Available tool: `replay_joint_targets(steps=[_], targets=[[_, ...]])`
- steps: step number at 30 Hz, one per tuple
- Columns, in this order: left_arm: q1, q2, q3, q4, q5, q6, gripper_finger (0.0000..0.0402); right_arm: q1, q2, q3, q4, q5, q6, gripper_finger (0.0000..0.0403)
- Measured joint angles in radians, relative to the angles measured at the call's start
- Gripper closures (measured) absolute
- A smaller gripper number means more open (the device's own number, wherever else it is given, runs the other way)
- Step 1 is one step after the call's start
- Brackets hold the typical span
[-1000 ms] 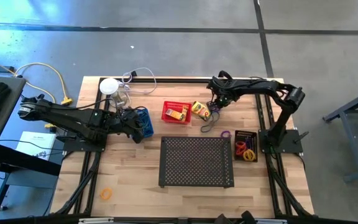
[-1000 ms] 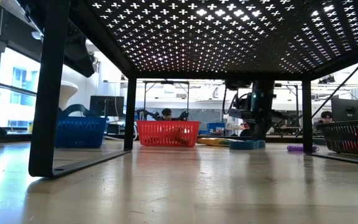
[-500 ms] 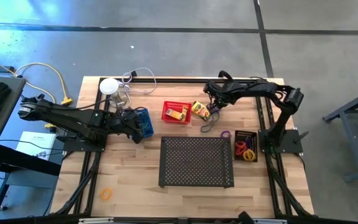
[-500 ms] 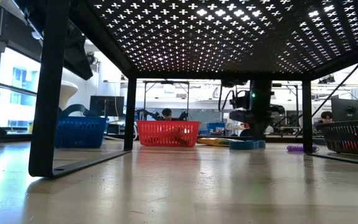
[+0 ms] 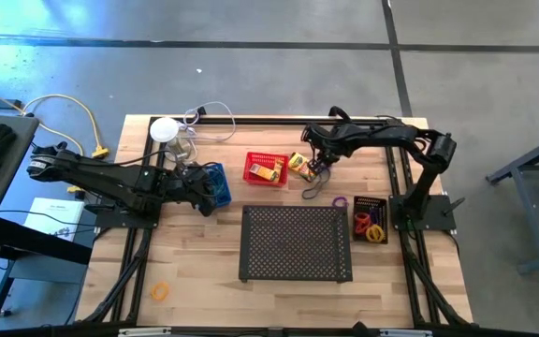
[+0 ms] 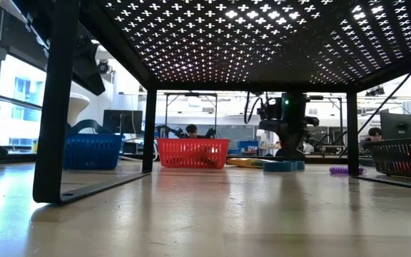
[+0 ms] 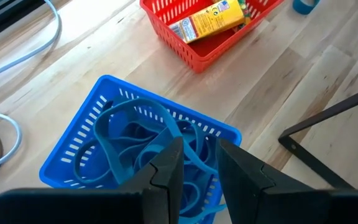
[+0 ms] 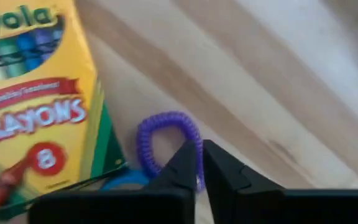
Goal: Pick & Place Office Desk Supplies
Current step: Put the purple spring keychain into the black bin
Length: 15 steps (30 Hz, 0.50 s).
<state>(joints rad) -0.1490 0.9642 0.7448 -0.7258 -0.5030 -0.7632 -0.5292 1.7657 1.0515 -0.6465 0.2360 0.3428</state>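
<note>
**Right gripper shifts toward the crayon box beside the red basket**

Over the last second the right gripper (image 5: 314,167) has slid from the far side of the loose crayon box (image 5: 300,166) closer in toward the red basket (image 5: 266,169), and now hangs just over that box's edge away from the basket. Its fingers (image 8: 190,163) stand nearly together, with only a thin gap; a coiled purple loop (image 8: 166,134) lies on the wood right at their tips, touching the box's corner, but whether it is pinched cannot be told.

The red basket holds the second crayon box (image 7: 209,18). Just beyond the loose box from the basket, a dark loop (image 5: 313,190) lies on the table (image 5: 195,262). Farther the same way sit a purple loop (image 5: 339,201) and then the black basket (image 5: 371,219), filled with red and yellow bands.

On the red basket's other side, the left gripper (image 7: 194,163) has not moved: it hovers over the blue basket (image 7: 101,140), fingers partly apart, straddling a blue band (image 7: 143,134) that lies inside. The large perforated tray (image 5: 296,241) stands in front of the red basket. An orange loop (image 5: 160,292) lies well apart from it, near the table's front-left corner.
</note>
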Motion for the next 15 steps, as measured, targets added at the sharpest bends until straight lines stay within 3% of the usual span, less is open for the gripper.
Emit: replay_joint_targets(steps=[10, 15], targets=[[0.0, 0.0, 0.0, 0.0, 0.0, 0.0, 0.0311, 0.003, 0.006, 0.0, -0.015, -0.035, 0.0, 0.0249], [0.0, 0.0, 0.0, 0.0, 0.0, -0.001, 0.0311, 0.014, 0.038, 0.0, -0.011, -0.031, 0.0, 0.0217]])
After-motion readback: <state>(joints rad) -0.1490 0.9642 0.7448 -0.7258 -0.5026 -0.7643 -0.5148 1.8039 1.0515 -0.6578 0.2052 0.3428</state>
